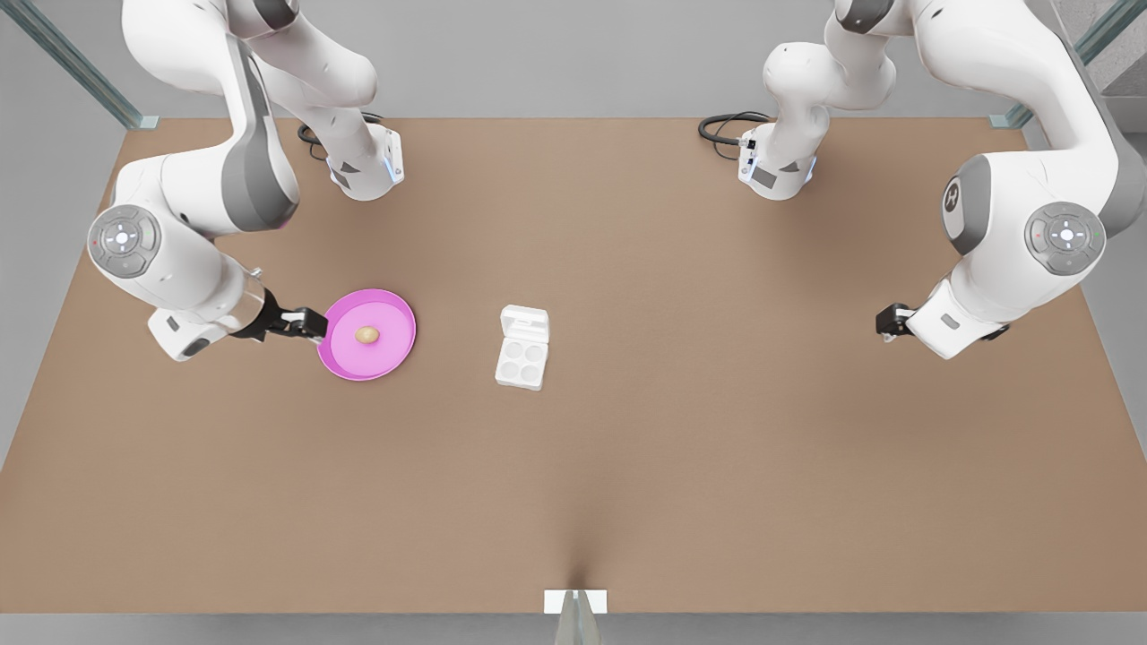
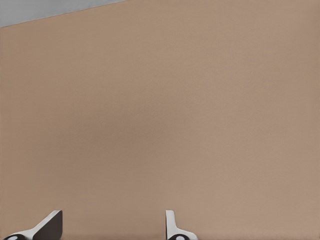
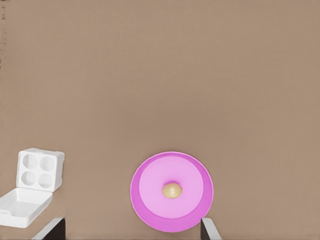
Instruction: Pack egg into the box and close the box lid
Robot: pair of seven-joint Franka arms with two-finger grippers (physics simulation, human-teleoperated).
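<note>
Beside the pink plate (image 1: 394, 358) holding the egg (image 1: 366, 335), right gripper (image 1: 309, 324) spread; left gripper (image 1: 887, 322) spread

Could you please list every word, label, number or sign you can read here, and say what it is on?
There is no readable text.
The egg, pink plate, box, box lid and table carry no markings.
The arm joint caps bear small marks too small to read.
</note>
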